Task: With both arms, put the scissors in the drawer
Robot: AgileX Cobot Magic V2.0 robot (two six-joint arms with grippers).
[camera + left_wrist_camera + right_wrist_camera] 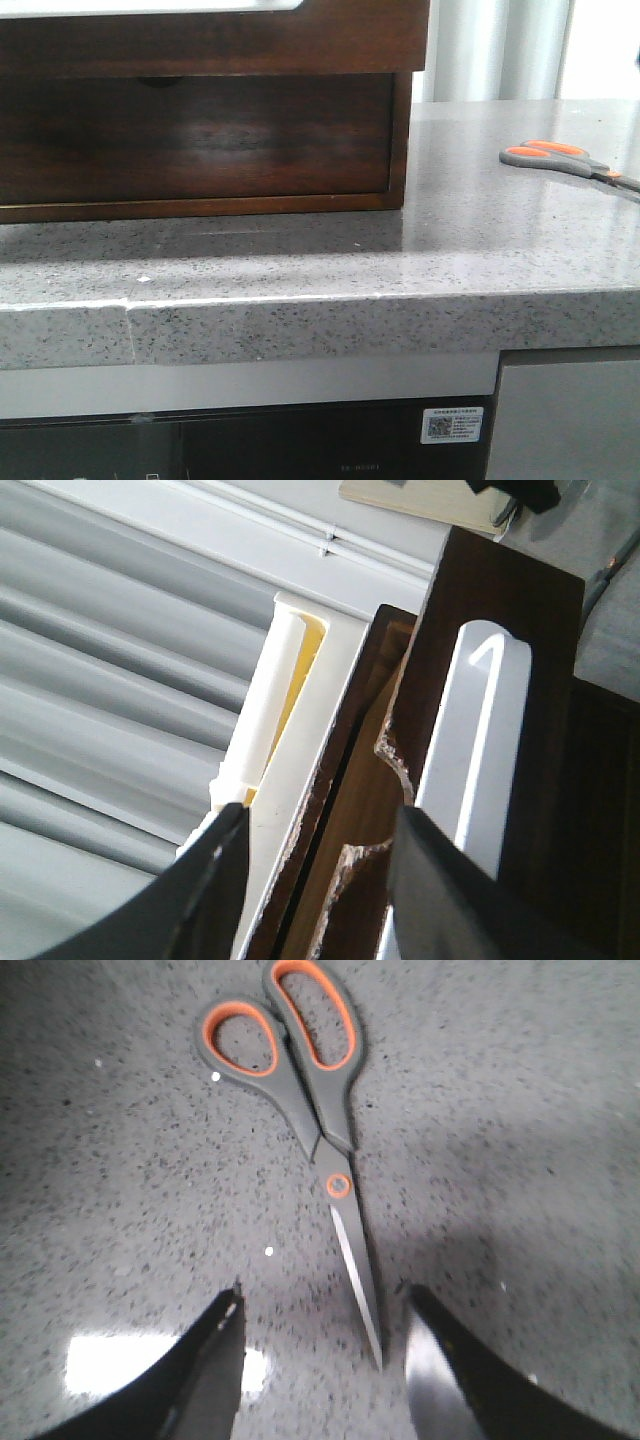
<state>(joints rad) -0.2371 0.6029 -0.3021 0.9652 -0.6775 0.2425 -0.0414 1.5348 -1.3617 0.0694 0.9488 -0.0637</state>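
The scissors [560, 158] lie flat on the grey speckled counter at the right, closed, with grey handles lined orange. In the right wrist view the scissors [320, 1130] point their blade tip in between my fingers. My right gripper [322, 1295] is open just above the counter and holds nothing. The dark brown drawer [200, 135] sits in the wooden cabinet at the left, its finger notch [160, 82] at the top edge. My left gripper [320, 825] is open over the drawer front's top edge, with the chipped notch [385, 780] between its fingers. Only the tip of my right gripper shows in the front view, at the right edge.
A white tray [300, 710] stands along the cabinet top beside the drawer edge. A white moulded piece [490, 730] lies on the dark wood on the other side. The counter's front edge [320, 320] runs across the front view, with a dark appliance [300, 445] below it.
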